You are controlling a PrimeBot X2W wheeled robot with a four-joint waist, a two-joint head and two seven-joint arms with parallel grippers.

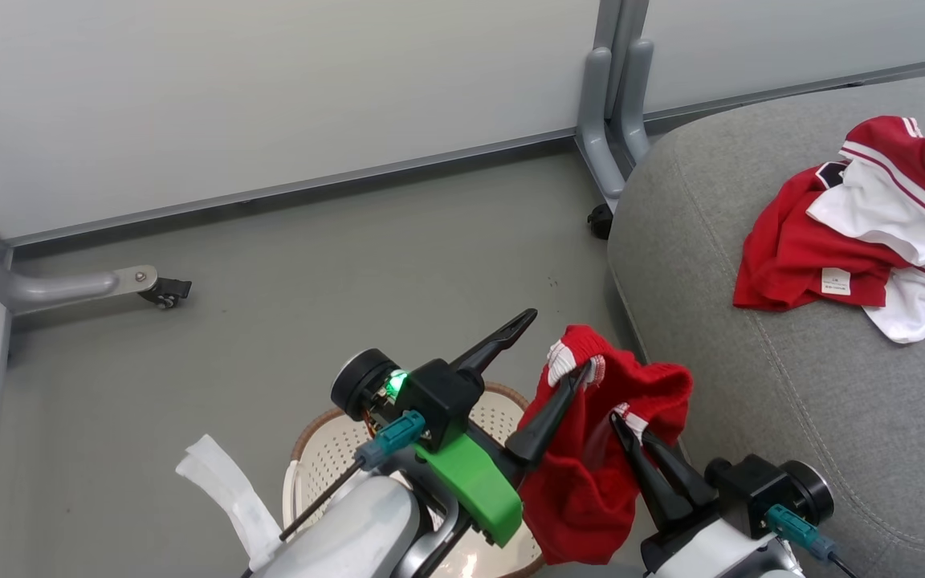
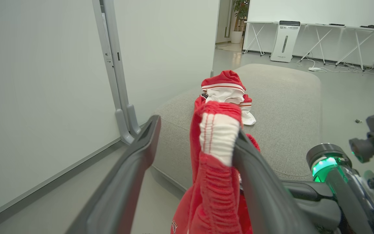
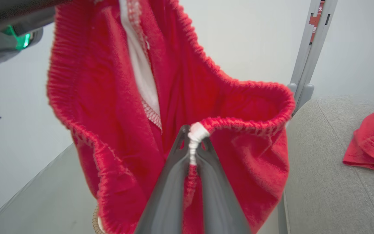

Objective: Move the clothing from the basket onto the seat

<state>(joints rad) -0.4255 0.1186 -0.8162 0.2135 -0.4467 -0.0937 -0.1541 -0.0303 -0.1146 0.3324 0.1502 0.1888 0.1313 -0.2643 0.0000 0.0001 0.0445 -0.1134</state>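
Now, lower centre, soft limp garment [image 1: 591, 482] is pinched at its elastic hem by right hand [image 1: 627, 425], hooked over wide-spread left hand [image 1: 559, 341].

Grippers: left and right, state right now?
Left gripper: jaws open, red garment hooked over one finger.
Right gripper: jaws shut on the red garment's waistband.

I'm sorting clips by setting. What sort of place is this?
Probably an office or lab, not a home: white partition panels on castor feet stand by a grey sofa cushion, and folding tables and a white floor-standing unit line the far wall.
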